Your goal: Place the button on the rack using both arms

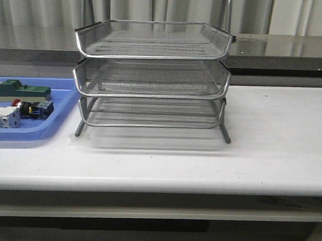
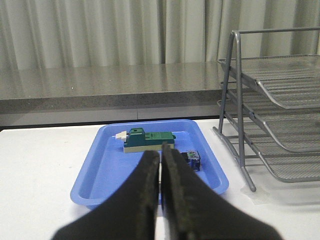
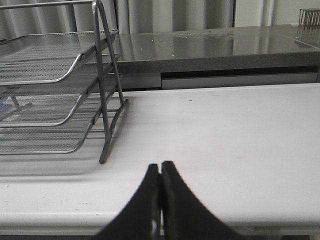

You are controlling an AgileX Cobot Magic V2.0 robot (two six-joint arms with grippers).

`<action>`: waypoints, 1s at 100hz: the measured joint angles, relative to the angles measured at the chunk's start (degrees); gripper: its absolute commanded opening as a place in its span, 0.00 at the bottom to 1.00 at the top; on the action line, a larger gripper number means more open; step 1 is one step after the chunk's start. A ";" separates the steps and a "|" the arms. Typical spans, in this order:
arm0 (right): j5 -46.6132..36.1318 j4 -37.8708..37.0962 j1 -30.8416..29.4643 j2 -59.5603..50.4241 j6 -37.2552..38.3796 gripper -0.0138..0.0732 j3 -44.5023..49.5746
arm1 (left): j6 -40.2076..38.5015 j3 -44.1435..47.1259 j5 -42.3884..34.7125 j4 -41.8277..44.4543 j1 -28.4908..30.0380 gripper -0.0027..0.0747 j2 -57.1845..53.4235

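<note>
Button [image 2: 192, 160] in blue tray [image 2: 95, 172], just beyond clenched left gripper [image 2: 160, 156] jaws; right gripper [image 3: 160, 172] jaws clenched too, empty.

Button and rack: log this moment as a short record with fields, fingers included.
button: lying in the blue tray, red cap toward the white terminal block; button
rack: three wire-mesh tiers, all empty, standing on the white table right of the tray; rack
other tray items: green-and-cream block
left gripper: fingers closed, empty, facing the tray
right gripper: fingers closed, empty, over bare table beside the rack
task state: not started
</note>
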 measured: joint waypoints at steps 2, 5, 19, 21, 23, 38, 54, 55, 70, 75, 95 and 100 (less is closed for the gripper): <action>0.00 0.00 0.00 0.00 0.00 0.08 0.00 | 0.00 0.00 0.00 0.00 0.00 0.04 0.00; 0.00 0.00 0.00 0.00 0.00 0.08 0.00 | 0.00 0.00 0.00 0.00 0.00 0.04 0.00; 0.00 0.00 0.00 0.00 0.00 0.08 0.00 | 0.00 0.00 0.00 0.00 0.00 0.04 0.00; 0.00 0.00 0.00 0.00 0.00 0.08 0.00 | 0.00 0.00 0.00 0.00 0.00 0.04 0.00; 0.00 0.00 0.00 0.00 0.00 0.08 0.00 | 0.00 0.00 0.00 0.00 0.00 0.04 0.00; 0.00 0.00 0.00 0.00 0.00 0.08 0.00 | 0.00 0.00 0.00 0.00 0.00 0.04 0.00; 0.00 0.00 0.00 0.00 0.00 0.08 0.00 | 0.00 0.00 0.00 0.00 0.00 0.04 0.00; 0.00 0.00 0.00 0.00 0.00 0.08 0.00 | 0.00 0.00 0.00 0.00 0.00 0.04 0.00; 0.00 0.00 0.00 0.00 0.00 0.08 0.00 | 0.00 0.00 0.00 0.00 0.00 0.04 0.00; 0.00 0.00 0.00 0.00 0.00 0.08 0.00 | 0.00 0.00 0.00 0.00 0.00 0.04 0.00; -2.86 0.00 0.00 0.00 0.00 0.08 0.00 | 0.00 0.00 0.00 0.00 0.00 0.04 0.00; -3.75 0.00 0.00 0.00 0.00 0.08 0.00 | 0.00 0.00 0.00 0.00 0.00 0.04 0.00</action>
